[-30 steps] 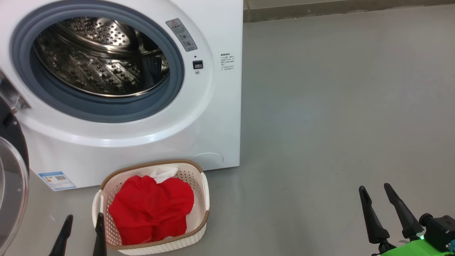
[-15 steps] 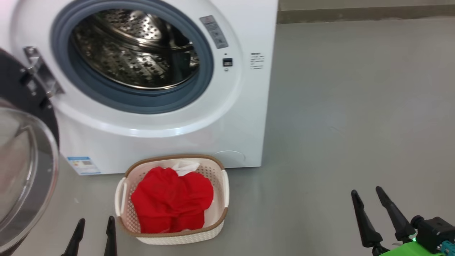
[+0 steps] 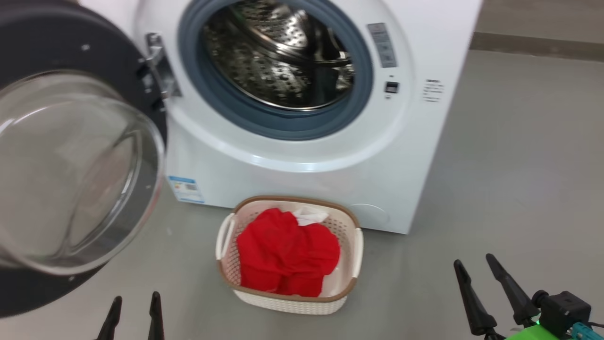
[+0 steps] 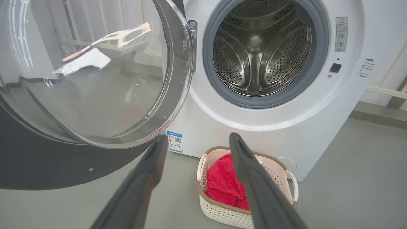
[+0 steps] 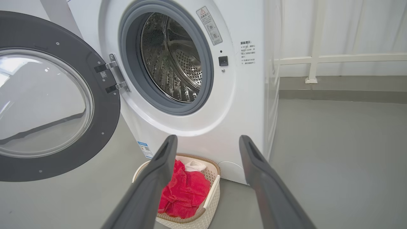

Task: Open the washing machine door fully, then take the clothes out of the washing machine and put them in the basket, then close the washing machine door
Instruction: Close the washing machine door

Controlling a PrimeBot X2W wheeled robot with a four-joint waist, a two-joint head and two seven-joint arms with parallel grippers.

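Nearest, your left gripper (image 3: 135,302) and right gripper (image 3: 473,262) hang with fingers parted and empty. Beyond them, the basket (image 3: 283,302) on the floor (image 3: 519,189) holds the clothes (image 3: 285,252), soft and light. The door (image 3: 71,156) stands swung open, left of the washing machine (image 3: 302,184). It is rigid and probably slick, so push its black rim (image 3: 94,42) far from the hinge (image 3: 158,71).

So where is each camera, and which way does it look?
Head view: up on the head, looking down at the washer, door, basket; left gripper and right gripper show at the bottom.
Left wrist view: on the left wrist, facing the door and drum; its two fingers show.
Right wrist view: on the right wrist, facing the washer slantwise; its two fingers show.
Shared: all see red clothes in the basket.
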